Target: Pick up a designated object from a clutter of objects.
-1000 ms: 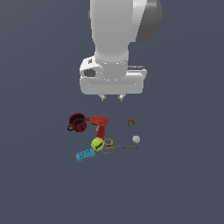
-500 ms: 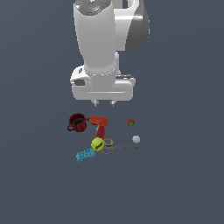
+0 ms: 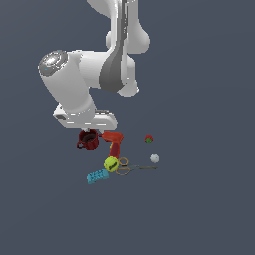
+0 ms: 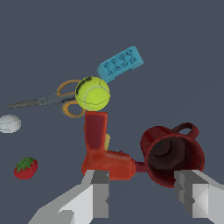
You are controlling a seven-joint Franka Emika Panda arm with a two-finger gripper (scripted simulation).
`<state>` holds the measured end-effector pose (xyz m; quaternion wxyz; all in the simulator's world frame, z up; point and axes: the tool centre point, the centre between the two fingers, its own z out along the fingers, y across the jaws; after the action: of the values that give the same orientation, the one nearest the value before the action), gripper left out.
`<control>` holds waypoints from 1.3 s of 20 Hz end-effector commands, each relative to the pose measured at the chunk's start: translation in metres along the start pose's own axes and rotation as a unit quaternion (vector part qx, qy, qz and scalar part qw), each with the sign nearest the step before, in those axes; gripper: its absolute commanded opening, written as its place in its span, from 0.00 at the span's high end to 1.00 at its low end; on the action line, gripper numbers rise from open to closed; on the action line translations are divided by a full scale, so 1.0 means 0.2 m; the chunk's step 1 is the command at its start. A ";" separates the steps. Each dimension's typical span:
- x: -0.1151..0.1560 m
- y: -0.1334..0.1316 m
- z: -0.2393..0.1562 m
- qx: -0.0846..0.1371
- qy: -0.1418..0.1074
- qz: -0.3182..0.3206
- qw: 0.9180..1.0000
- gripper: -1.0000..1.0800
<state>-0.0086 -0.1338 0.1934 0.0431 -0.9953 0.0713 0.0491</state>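
Dark grey floor [image 3: 209,209] | 1 mug [image 4: 171,155], 1 drill [image 4: 103,148], 1 tennis ball [image 4: 92,93], 1 scissors [image 4: 57,99] | gripper [image 4: 144,194] above mug, fingers spread.

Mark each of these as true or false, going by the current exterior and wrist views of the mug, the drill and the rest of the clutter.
1. The gripper is open, with one finger on each side of the red mug. True.
2. The mug is already lifted clear of the surface. False: in the exterior view it sits low among the other items, level with the red drill.
3. The tennis ball lies beside the drill's handle end. True.
4. The strawberry is inside the mug. False: it lies apart, on the far side of the drill from the mug.
5. The blue block rests on top of the scissors. False: it lies separately, beyond the ball.
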 end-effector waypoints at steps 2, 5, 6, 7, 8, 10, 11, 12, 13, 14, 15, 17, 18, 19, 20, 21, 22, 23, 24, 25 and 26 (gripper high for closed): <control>-0.03 0.23 0.16 0.011 -0.012 0.024 1.000 0.38; -0.06 0.39 0.27 0.018 -0.020 0.040 0.999 0.38; -0.08 0.43 0.30 0.020 -0.022 0.044 0.999 0.38; -0.09 0.46 0.33 0.021 -0.023 0.048 0.998 0.38; -0.10 0.50 0.35 0.022 -0.025 0.052 0.998 0.38; -0.12 0.55 0.39 0.025 -0.027 0.057 0.998 0.38; -0.12 0.57 0.40 0.025 -0.028 0.059 0.998 0.38; -0.13 0.58 0.41 0.026 -0.029 0.061 0.997 0.38; -0.13 0.59 0.42 0.026 -0.029 0.062 0.997 0.38; -0.14 0.60 0.43 0.027 -0.030 0.063 0.997 0.38; -0.14 0.60 0.43 0.027 -0.030 0.063 0.997 0.38; -0.14 0.60 0.42 0.026 -0.030 0.063 0.997 0.38; -0.14 0.60 0.43 0.026 -0.030 0.063 0.997 0.38; -0.14 0.60 0.44 0.026 -0.030 0.063 0.997 0.38; -0.14 0.59 0.45 0.026 -0.030 0.063 0.997 0.38; -0.14 0.59 0.47 0.026 -0.030 0.063 0.997 0.38; -0.14 0.60 0.49 0.026 -0.030 0.063 0.997 0.38; -0.14 0.59 0.51 0.026 -0.030 0.063 0.997 0.38; -0.15 0.59 0.53 0.026 -0.030 0.063 0.997 0.38; -0.15 0.59 0.55 0.026 -0.030 0.063 0.997 0.38; -0.15 0.59 0.56 0.026 -0.030 0.063 0.997 0.38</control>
<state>-0.0647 -0.2371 0.0806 0.0683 -0.9854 0.1341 0.0797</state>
